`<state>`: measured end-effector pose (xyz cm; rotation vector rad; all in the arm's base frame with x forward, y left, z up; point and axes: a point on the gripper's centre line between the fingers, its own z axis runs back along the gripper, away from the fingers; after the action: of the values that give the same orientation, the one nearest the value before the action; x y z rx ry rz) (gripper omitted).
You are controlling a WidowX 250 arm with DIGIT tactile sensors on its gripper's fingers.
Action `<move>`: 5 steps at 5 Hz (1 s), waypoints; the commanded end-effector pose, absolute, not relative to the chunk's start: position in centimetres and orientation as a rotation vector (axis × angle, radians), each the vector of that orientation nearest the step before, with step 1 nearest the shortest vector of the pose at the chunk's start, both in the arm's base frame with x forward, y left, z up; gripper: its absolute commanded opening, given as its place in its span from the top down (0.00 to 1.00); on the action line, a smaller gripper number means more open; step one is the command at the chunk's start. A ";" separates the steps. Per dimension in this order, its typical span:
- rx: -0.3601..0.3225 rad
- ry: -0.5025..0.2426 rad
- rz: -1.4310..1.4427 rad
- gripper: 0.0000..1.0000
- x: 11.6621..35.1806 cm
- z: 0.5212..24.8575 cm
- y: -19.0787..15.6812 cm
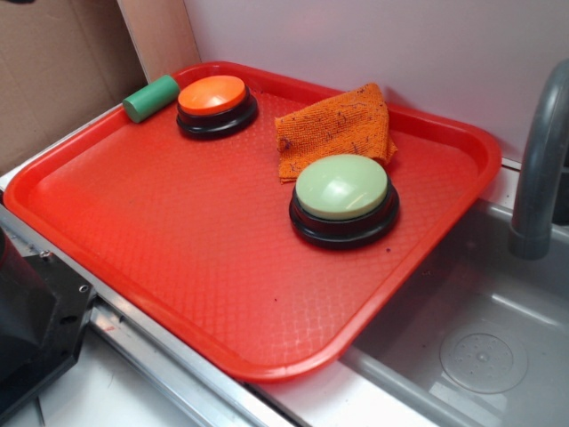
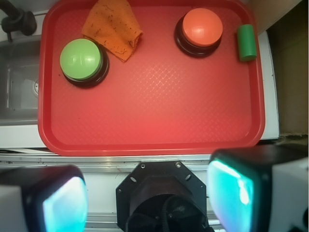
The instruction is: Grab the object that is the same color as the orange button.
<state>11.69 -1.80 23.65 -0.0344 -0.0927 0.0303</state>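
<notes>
- I see the gripper [image 2: 147,200] in the wrist view only: its two fingers sit at the bottom corners of the frame, spread wide apart with nothing between them.
- It hovers high above the near edge of the red tray [image 1: 178,267], clear of everything on it.
- The orange cloth [image 1: 335,131] lies crumpled at the tray's far side, against the green-topped button [image 1: 343,200] (its lower edge tucks behind the dome).
- The orange button [image 1: 216,104] stands in the tray's far corner, apart from the cloth.
- A green cylinder [image 1: 150,98] lies on the tray rim just beside the orange button.
- I read a grey sink basin [image 1: 484,347] and faucet [image 1: 539,169] beside the tray.
</notes>
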 end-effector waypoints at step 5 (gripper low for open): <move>-0.060 -0.318 0.080 0.00 24.8 17.5 -1.2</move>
<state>24.64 -1.50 16.01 -0.0597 -0.2682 0.0741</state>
